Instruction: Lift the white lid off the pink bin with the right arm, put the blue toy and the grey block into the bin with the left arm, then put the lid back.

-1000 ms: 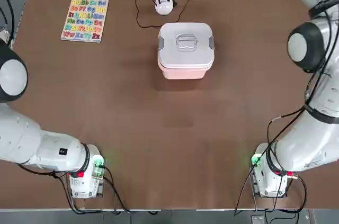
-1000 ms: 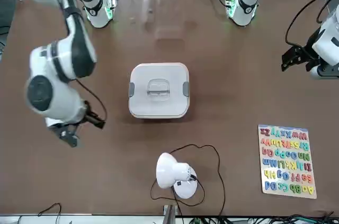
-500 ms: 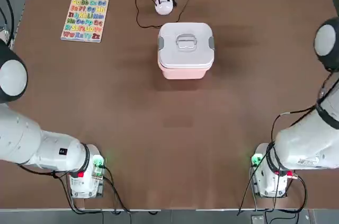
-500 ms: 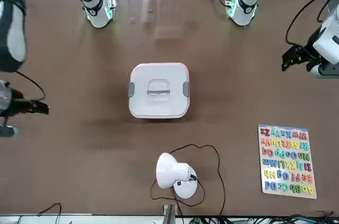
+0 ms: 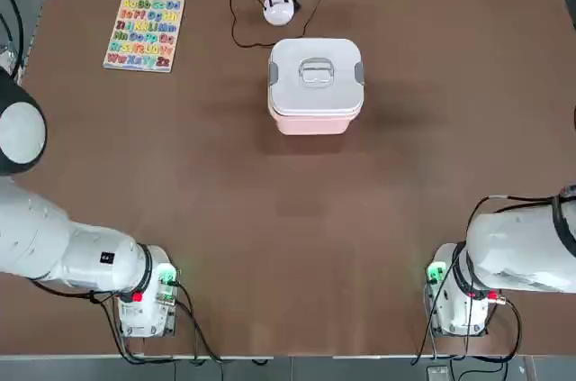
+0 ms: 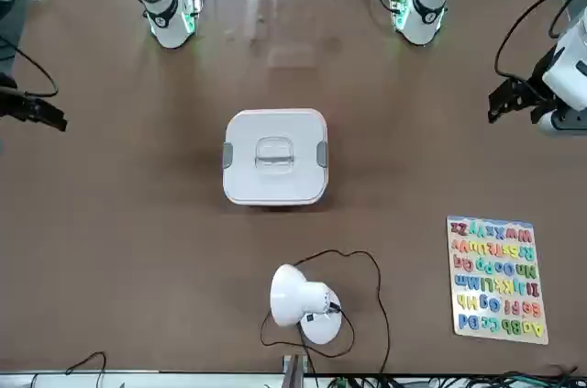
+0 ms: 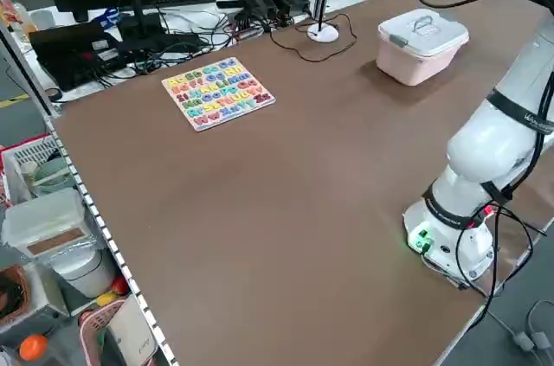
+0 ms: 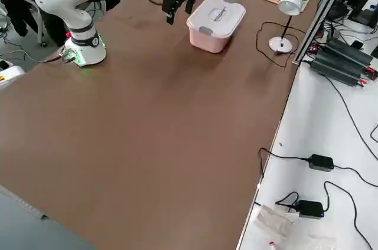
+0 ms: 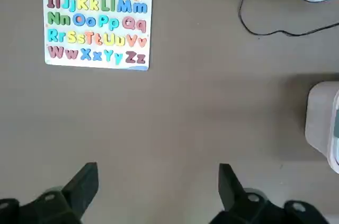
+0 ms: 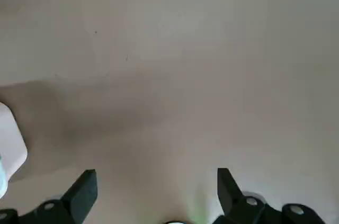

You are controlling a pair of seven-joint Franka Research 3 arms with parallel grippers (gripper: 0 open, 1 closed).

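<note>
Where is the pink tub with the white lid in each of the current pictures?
Top: upper middle, tub under lid.
Front: centre, mostly lid.
Left side: upper right.
Right side: top, right of middle.
Left wrist: right edge, cut off.
Right wrist: left edge, cut off.
Landmark: the brown table, in every view.

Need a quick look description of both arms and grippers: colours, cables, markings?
Left arm: white rounded links, dark joint ring around a white cap, black cables, red dot and green light at base. Right arm: same white shell, black cables, black strap, red and green at base. Left gripper, right gripper: black, two blocky fingers, round metallic screws.
</note>
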